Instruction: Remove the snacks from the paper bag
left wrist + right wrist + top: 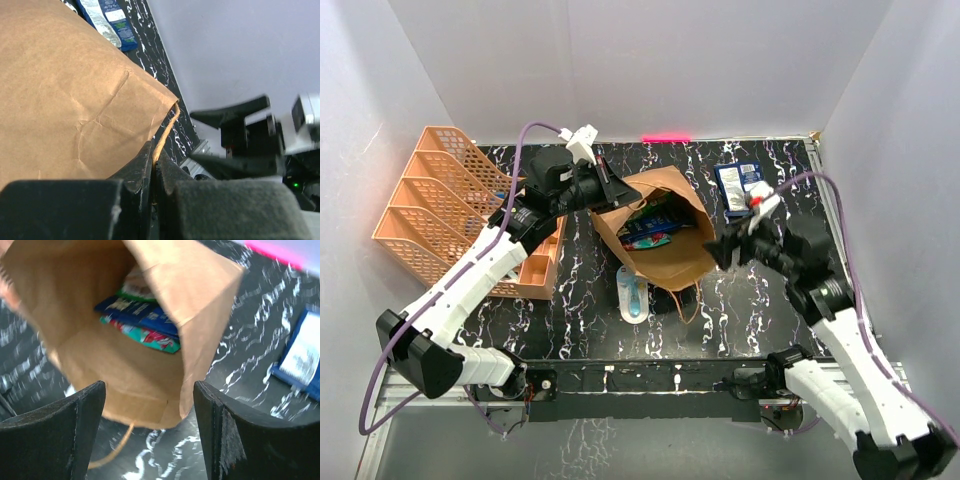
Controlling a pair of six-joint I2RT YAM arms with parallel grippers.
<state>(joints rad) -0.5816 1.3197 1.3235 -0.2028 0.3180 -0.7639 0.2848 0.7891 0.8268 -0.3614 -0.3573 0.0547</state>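
The brown paper bag (665,255) lies on the black marbled table with its mouth open. Snacks (650,228) lie inside it; the right wrist view shows dark blue packets (142,314), a teal-red one (152,336) and a green-white one (134,290). Another dark blue packet (738,187) lies on the table to the far right of the bag and also shows in the right wrist view (302,357). My left gripper (610,192) is shut on one of the bag's loop handles. My right gripper (722,248) is open and empty just outside the bag's mouth (150,390).
Orange mesh trays (450,205) stand at the left. A white and light-blue oblong item (632,293) lies in front of the bag. A loop handle (112,452) trails on the table. White walls enclose the table on three sides.
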